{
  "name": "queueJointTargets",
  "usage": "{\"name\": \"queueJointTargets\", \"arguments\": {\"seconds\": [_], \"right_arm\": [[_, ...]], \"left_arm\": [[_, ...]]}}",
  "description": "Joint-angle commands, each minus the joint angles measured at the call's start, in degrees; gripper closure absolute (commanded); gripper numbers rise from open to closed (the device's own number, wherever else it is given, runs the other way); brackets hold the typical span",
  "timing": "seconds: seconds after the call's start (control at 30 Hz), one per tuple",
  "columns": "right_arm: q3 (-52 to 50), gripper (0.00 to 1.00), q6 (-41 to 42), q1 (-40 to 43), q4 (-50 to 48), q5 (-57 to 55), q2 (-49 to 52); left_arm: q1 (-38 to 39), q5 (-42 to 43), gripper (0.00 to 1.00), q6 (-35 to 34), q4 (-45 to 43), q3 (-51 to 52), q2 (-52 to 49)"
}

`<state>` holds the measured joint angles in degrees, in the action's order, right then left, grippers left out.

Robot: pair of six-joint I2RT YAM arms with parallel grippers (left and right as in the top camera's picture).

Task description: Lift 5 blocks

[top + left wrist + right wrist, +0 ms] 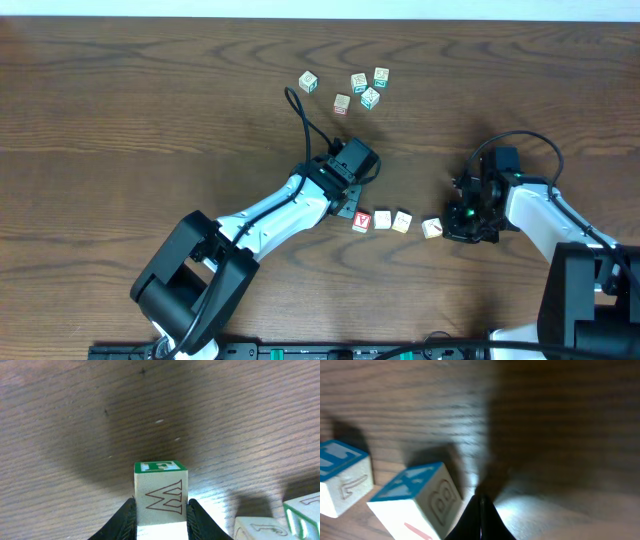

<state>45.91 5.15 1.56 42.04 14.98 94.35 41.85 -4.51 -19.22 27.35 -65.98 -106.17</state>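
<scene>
My left claw (161, 519) is clamped on a pale wooden cube with a green top (161, 491) — other pale cubes (260, 531) lie just right of it. My right claw (481, 519) is pressed together — a blue-topped wooden cube (420, 502) sits just left of it.

The top view is bright and sharp. Both wrist views show big dark shadows on the tabletop (60, 420). The right one is blurry.

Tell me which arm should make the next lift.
Left. The left gripper is shut on a green-topped block. The right gripper is shut and empty, beside a blue-topped block.
</scene>
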Motion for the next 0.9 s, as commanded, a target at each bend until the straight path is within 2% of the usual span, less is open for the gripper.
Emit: {"name": "queueJointTargets", "arguments": {"seconds": [0.0, 0.3, 0.87], "right_arm": [[-0.76, 0.99, -2.19, -2.08, -0.74, -0.07, 3.08], [-0.76, 0.99, -2.71, -3.08, -0.92, -0.11, 3.13], [-0.76, 0.99, -7.43, -3.17, -2.73, 3.74, 3.13]], "left_arm": [[-0.02, -1.14, 0.92, 1.22, 3.13, 2.03, -1.18], [-0.02, 3.08, 0.92, 1.14, 7.06, 2.03, -1.18], [0.04, 11.54, 0.92, -2.60, 5.09, 2.03, -1.16]]}}
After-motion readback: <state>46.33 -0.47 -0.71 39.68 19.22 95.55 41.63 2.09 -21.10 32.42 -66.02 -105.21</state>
